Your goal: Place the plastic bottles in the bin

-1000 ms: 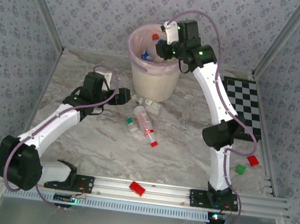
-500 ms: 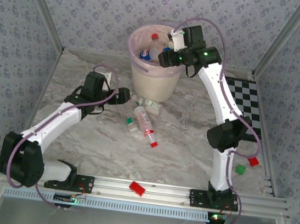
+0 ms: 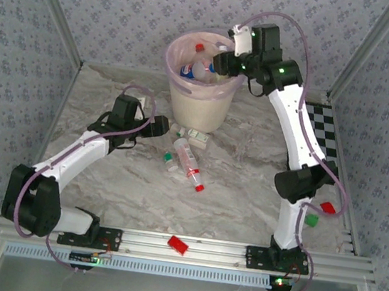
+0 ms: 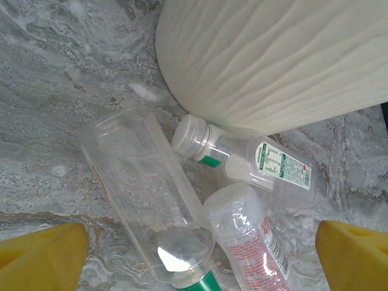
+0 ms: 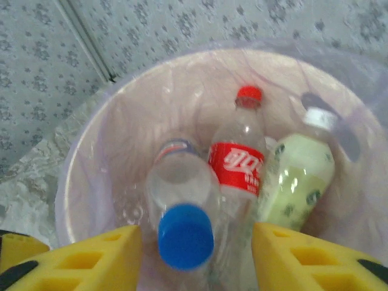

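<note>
Left tool (image 4: 200, 245) is spread wide open and hovers right over a little pile of bottles (image 3: 186, 155) on the counter (image 4: 54, 91), at the foot of the bin (image 4: 273, 54). Closest is the clear bottle (image 4: 142, 182), green cap end nearest the camera. The white-cap bottle (image 4: 248, 162) lies just beside the bin wall, and the red-label bottle (image 4: 245, 239) is tucked in between.

They look empty, so my guess is super light, thin-walled and squishy. Also slick, so probably happy to roll or squirt out if you pinch near the rounded shoulder. I'd take the clear one across the middle of its body, a finger on each long side, with a gentle squeeze. It seems to touch the red-label one, so expect that to shuffle.

Right tool (image 5: 195, 242) is up over the bin, fingers apart, nothing in them as far as I can tell. Below it, in the pink bag (image 5: 121, 121), are a blue-cap bottle (image 5: 182, 212), a red-cap bottle (image 5: 237, 163) and a greenish bottle (image 5: 300, 176).
</note>
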Controlling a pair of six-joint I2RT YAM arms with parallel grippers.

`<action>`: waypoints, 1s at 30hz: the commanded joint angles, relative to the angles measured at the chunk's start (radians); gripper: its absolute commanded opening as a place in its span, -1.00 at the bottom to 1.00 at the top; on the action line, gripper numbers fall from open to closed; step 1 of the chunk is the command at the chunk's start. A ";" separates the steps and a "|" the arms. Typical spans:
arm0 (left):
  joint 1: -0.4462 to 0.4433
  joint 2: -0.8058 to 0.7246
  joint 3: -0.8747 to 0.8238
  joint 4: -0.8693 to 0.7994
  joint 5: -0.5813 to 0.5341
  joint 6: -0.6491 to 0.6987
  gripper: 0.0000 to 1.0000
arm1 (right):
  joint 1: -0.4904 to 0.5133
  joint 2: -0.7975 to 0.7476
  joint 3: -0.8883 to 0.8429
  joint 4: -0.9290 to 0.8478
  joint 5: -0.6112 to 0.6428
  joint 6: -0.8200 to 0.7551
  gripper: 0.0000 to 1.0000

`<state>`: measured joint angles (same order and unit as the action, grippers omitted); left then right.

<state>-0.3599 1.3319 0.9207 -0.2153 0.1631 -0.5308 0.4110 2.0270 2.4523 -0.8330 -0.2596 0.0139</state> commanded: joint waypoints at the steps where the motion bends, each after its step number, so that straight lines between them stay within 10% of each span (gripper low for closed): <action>1: 0.003 0.023 -0.037 0.005 -0.013 -0.034 0.92 | 0.001 0.129 0.111 0.011 -0.053 0.055 -0.18; 16: -0.019 0.111 -0.127 0.075 -0.025 -0.128 0.82 | 0.023 0.188 0.058 -0.032 -0.070 0.039 -0.38; 30: -0.075 0.141 -0.149 0.129 -0.011 -0.212 0.76 | -0.036 -0.353 -0.488 0.164 -0.010 0.006 0.58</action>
<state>-0.4271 1.4563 0.7845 -0.1276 0.1417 -0.7025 0.4049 1.7916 2.0838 -0.7395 -0.2913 0.0116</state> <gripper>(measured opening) 0.874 0.778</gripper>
